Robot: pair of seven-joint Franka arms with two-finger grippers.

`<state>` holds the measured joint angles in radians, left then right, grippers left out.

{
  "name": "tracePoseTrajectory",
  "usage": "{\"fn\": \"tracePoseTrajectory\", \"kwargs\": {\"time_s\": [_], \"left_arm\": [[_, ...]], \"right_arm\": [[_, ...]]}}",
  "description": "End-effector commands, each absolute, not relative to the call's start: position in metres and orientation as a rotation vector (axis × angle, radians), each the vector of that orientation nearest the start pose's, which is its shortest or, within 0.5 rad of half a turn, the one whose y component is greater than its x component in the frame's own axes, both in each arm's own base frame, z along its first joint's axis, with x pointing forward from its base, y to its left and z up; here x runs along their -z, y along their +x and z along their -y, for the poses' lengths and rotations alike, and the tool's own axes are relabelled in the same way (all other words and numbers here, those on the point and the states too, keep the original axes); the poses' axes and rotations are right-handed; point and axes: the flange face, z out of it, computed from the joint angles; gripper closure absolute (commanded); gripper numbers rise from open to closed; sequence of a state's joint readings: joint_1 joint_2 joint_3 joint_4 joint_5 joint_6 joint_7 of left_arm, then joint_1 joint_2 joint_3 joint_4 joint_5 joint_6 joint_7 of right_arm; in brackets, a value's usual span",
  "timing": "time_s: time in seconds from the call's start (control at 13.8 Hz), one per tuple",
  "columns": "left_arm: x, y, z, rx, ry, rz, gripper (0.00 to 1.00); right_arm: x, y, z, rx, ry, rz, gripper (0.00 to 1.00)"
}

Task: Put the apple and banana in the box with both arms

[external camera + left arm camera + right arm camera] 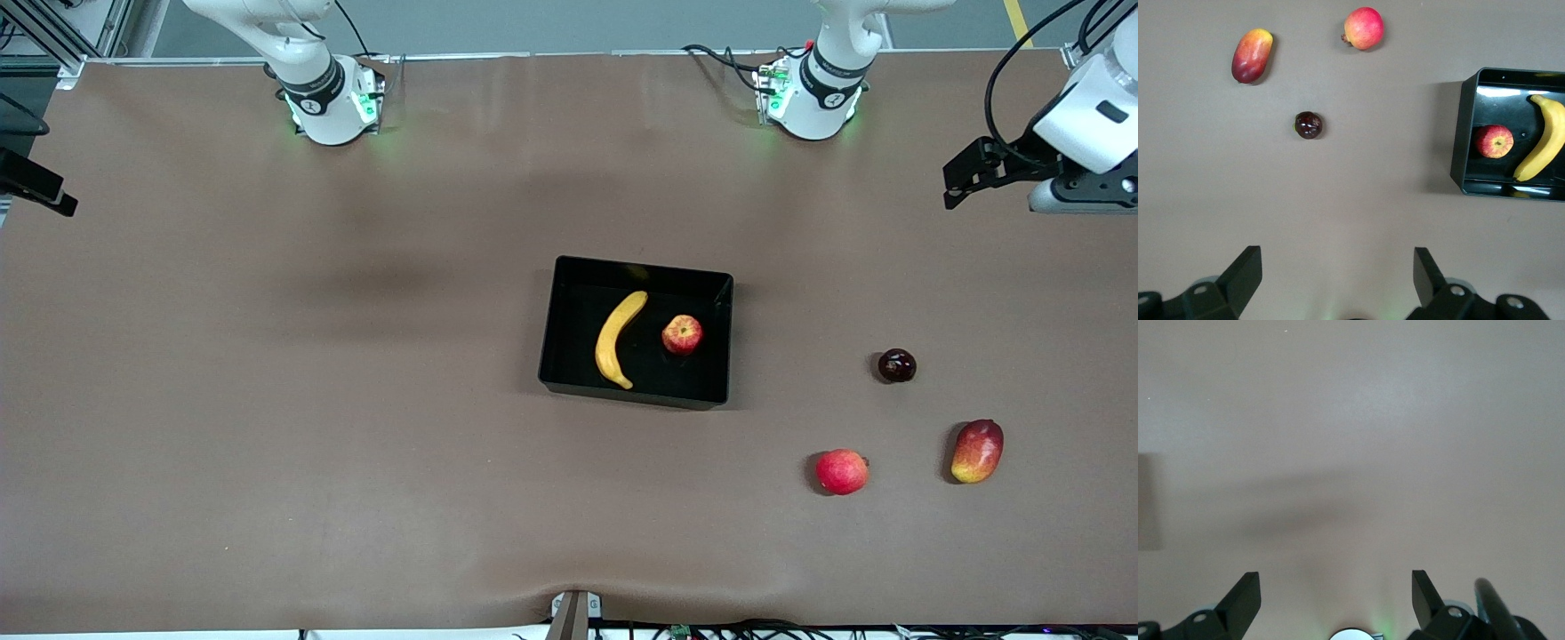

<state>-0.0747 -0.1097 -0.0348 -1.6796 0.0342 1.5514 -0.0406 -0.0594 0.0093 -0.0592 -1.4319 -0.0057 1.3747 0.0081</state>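
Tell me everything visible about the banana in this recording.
The banana is single, curved, plain yellow and unpeeled, with a narrow stem end. It lies flat on the floor of the black box, beside the apple but apart from it, on the side toward the right arm's end. No gripper touches it.

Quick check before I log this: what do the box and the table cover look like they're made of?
The box looks like glossy black plastic: its floor mirrors light as bright streaks in the left wrist view, and its low walls appear thin and rigid. The table cover looks like brown cloth or soft sheet, with a soft sheen and faint ripples near the front camera's edge; which one is unclear.
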Motion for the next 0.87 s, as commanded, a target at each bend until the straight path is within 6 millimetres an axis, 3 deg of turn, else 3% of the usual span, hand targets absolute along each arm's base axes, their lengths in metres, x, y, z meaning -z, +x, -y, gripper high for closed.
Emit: {"fn": "tracePoseTrajectory", "kwargs": {"time_s": [0.0, 0.8], "left_arm": [[-0.629, 0.518, 0.056, -0.018, -3.123, -0.127, 0.00], [-0.631, 0.528, 0.059, -0.009, -3.135, -0.127, 0.00]], "right_arm": [[-0.668, 0.532, 0.066, -0.097, -3.116, -0.217, 0.00], [-0.669, 0.532, 0.065, -0.095, -3.116, -0.212, 0.00]]}}
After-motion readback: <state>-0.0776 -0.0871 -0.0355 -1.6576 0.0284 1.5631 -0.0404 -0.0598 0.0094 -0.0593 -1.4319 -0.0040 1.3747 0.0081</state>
